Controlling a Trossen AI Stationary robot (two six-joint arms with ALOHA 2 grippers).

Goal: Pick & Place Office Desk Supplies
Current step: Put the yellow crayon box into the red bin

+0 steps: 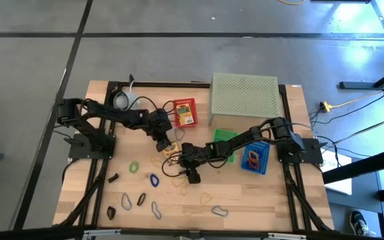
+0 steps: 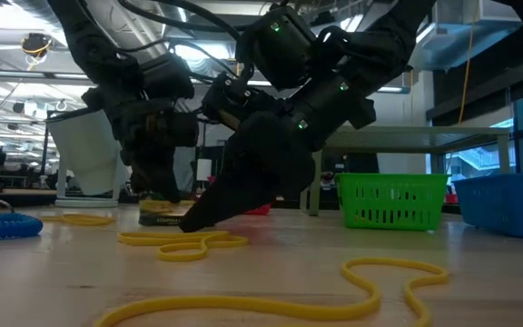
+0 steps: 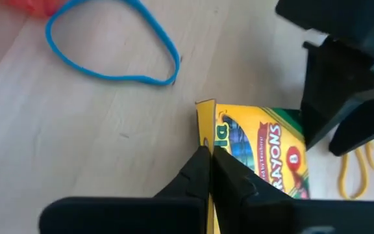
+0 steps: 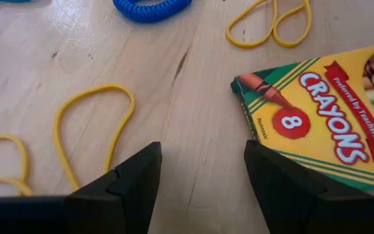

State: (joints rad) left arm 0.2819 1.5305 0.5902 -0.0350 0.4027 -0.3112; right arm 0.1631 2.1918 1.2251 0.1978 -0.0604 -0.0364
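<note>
- The crayon box (image 3: 265, 153), small, yellow and printed "CRAYONS", lay flat on the wooden table (image 1: 259, 193) near its middle, between the two grippers.
- The left gripper (image 3: 210, 162) was clenched on one edge of the crayon box, its two dark fingers pressed together over the yellow card.
- The right gripper (image 4: 203, 172) hung low just beside the box with its fingers spread apart and nothing between them; the box corner lay near one finger, apart from it.
- In the high view the two grippers met near the table's centre, the left arm (image 1: 112, 117) reaching in from its side and the right arm (image 1: 259, 133) from the other.
- A yellow rubber band (image 4: 89, 123) lay on the wood in front of the right gripper, another doubled yellow band (image 4: 271, 26) farther off, and a blue coiled loop (image 4: 151, 8) beyond it.
- A blue rubber band (image 3: 112, 45) lay near the box in the left wrist view.
- More small loops, green, blue and dark, were scattered across the front of the table (image 1: 142, 200).
- A green basket (image 2: 393, 200) and a blue basket (image 2: 507, 204) stood at the right side of the table; the blue one held red and blue items, and what the green one held could not be told.
- A pale green perforated stand (image 1: 245, 97) stood at the back edge, with a red-and-yellow printed pack (image 1: 185, 113) beside it.
- Beyond the table were a grey floor and, in the low view, a room with tables and ceiling lights.
</note>
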